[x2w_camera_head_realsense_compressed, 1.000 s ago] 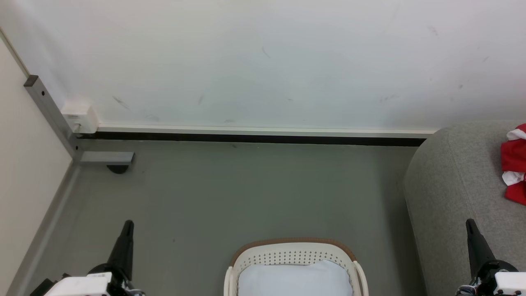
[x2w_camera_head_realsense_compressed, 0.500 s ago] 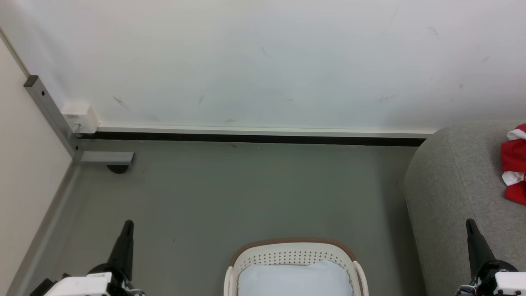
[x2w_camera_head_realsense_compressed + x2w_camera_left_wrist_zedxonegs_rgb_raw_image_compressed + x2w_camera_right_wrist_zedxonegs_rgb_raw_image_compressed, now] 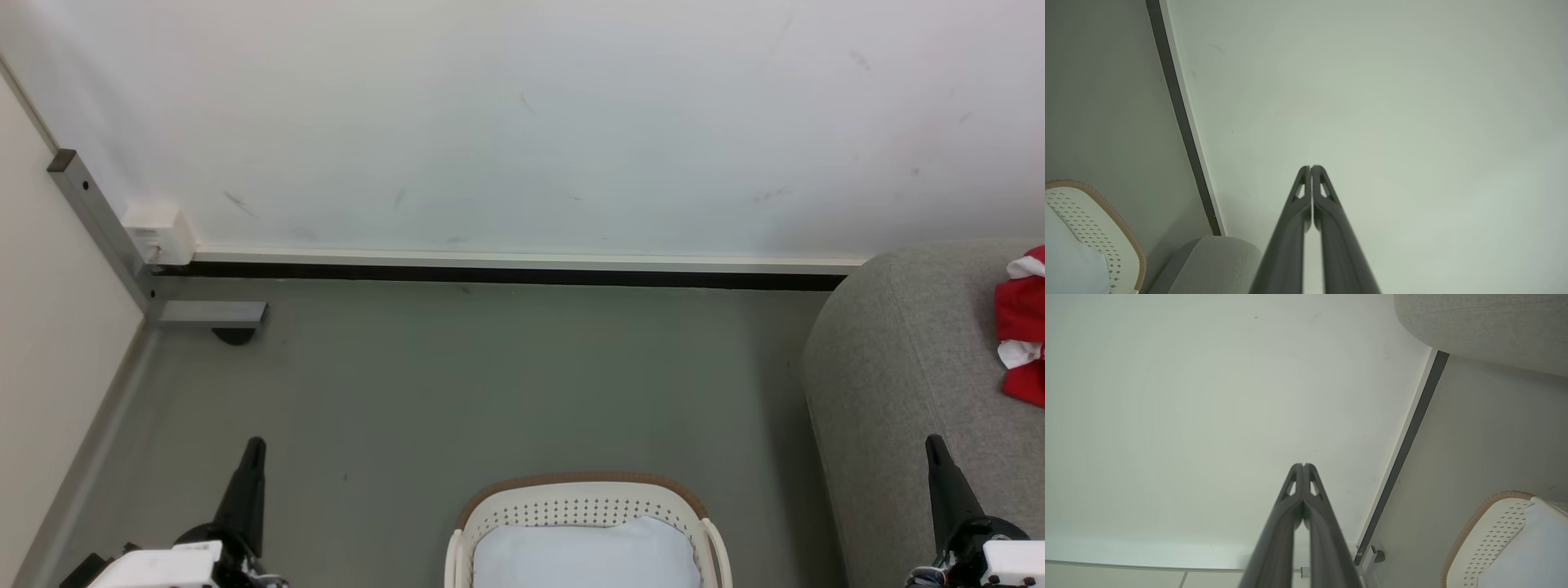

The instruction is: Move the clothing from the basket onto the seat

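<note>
The white wall [image 3: 522, 122] stood across the far side of my head view, and below it the grey-green floor [image 3: 457, 376] ran down toward me. At my right rose the seat [image 3: 898, 367], its rounded grey end near the basket but apart from it. The basket [image 3: 584, 490] stood on the floor straight before me, between my two arms, with its near part cut off by the bottom edge. In the part I could see lay the pale liner cloth [image 3: 584, 555], flat, with nothing red on it. The clothing [image 3: 1024, 327], a red bundle with white trim, lay up on the seat at the right edge of the view. It was well apart from the basket and partly cut off.

My left gripper [image 3: 1311, 168] had its two fingers pressed together at the tips, with nothing between them, and pointed toward the wall. My right gripper [image 3: 1303, 465] was the same, its fingers closed on each other and holding nothing, near the seat's side.

I judged the job as good as done: the clothing was on the seat, and the visible part of the basket was bare down to its liner. What was left, as far as I could tell, was to check the hidden near part of the basket. If nothing red lay there, nothing remained to carry.
</note>
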Controlling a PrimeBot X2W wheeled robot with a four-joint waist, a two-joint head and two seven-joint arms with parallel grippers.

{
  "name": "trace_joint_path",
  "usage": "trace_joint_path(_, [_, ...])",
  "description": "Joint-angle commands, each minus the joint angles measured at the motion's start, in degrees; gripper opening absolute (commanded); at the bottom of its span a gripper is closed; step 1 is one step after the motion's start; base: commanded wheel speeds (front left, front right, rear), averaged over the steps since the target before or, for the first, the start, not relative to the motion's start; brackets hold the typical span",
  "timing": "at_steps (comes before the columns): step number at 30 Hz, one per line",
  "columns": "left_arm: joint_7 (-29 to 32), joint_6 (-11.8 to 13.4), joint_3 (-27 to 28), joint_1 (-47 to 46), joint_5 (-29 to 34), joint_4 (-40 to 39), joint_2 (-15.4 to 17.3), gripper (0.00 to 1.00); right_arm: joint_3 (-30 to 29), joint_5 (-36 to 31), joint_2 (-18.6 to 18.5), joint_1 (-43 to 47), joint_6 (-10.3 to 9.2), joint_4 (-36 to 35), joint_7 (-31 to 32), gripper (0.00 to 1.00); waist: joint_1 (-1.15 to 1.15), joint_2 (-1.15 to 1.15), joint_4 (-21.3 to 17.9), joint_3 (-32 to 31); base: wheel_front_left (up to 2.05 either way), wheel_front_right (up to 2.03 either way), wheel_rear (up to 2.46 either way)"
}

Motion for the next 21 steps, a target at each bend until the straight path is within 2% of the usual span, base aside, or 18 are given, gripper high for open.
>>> trace_joint_path(1, [0.22,-0.23,0.11,-0.45,-0.77,-0.21,0.12,0.00,-0.21,0.05,-0.45,-0.70,-0.12,-0.27,0.22,0.00,0.00,0.00,0.00,0.00,0.00,0.00,0.00])
trace_joint_path(21, [0.21,-0.23,0.10,-0.45,-0.77,-0.22,0.12,0.00,-0.21,0.05,-0.45,-0.70,-0.12,-0.27,0.23,0.00,0.00,0.00,0.00,0.00,0.00,0.00,0.00])
